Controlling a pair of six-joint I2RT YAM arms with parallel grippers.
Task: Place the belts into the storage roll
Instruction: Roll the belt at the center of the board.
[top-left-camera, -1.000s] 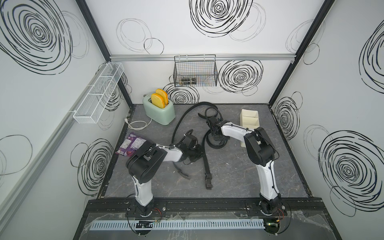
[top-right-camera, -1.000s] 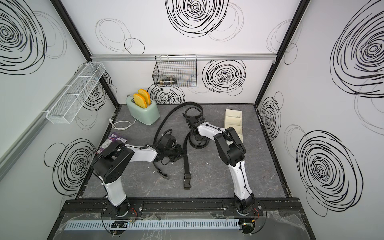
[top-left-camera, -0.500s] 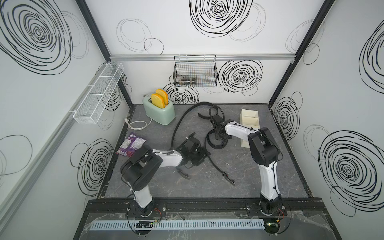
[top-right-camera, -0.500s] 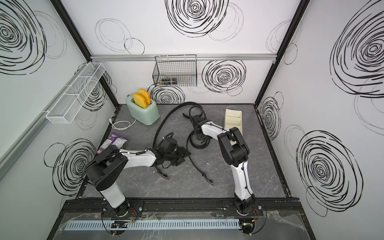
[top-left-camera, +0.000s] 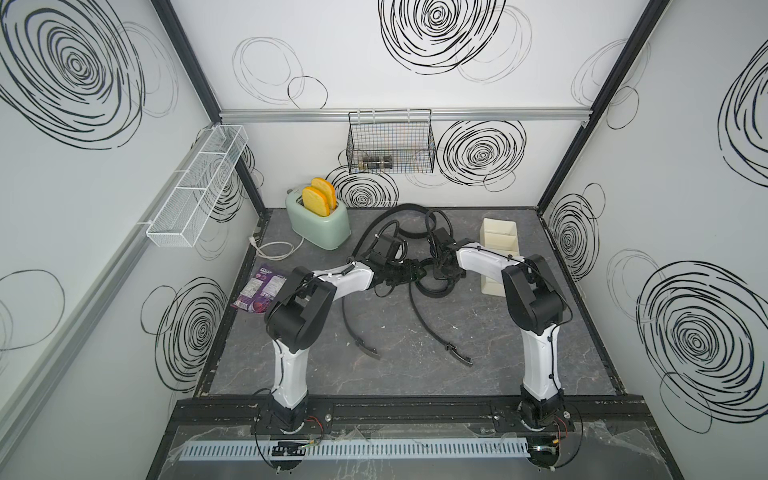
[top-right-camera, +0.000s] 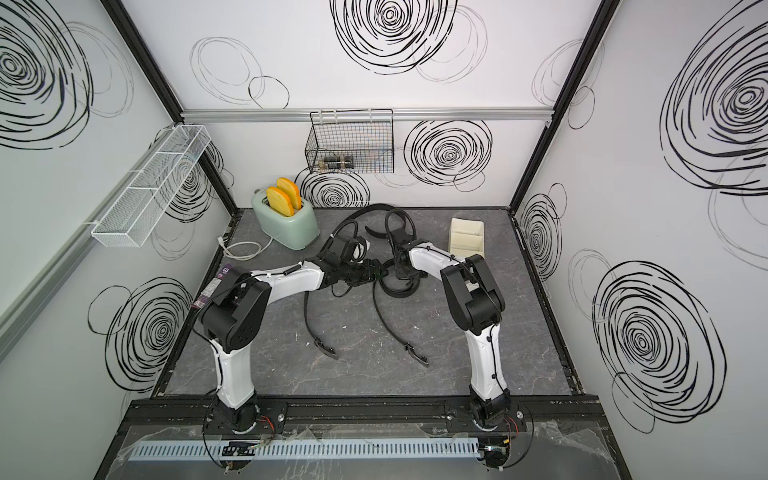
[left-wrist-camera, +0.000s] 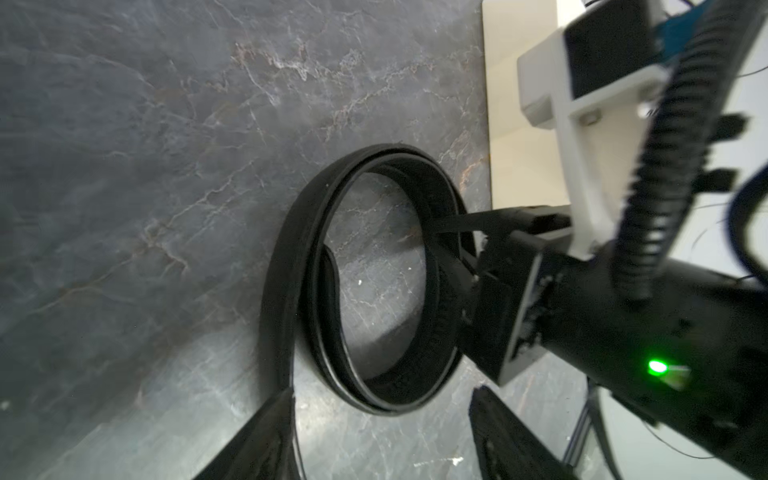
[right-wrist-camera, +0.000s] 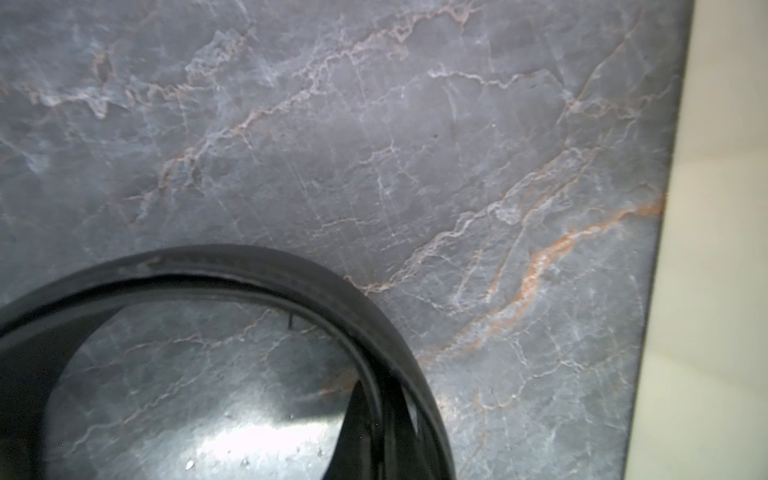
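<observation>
1. Belts (top-left-camera: 432, 291) lie on the grey table (top-left-camera: 395, 374), both outside the cream tray (top-left-camera: 498, 226).
2. One is wound into a loose coil (left-wrist-camera: 282, 266) of about two turns. It stands on edge near the middle of the table, to the left of the tray's near end and apart from it.
3. Two strap ends trail toward the near side, one on the left (top-left-camera: 368, 349) and one to its right (top-left-camera: 457, 355). Which of them runs into the coil cannot be told.
4. The right gripper (left-wrist-camera: 436, 235) is clenched on the coil's wall on the tray side, with one finger (left-wrist-camera: 465, 218) reaching inside the loop.
5. The left gripper (left-wrist-camera: 382, 397) is released, its fingers (left-wrist-camera: 257, 440) spread wide and facing the coil from the left. A strap runs just beside one finger; whether they touch cannot be told.
6. The tray stands at the far right of the table, its near end partly hidden behind the right arm.
7. A green toaster (top-left-camera: 324, 226) with two orange slices sits at the far left, and a purple packet (top-left-camera: 259, 289) lies by the left edge.
8. A black wire basket (top-left-camera: 390, 145) hangs on the far wall and a white mesh shelf (top-left-camera: 199, 187) on the left wall.
</observation>
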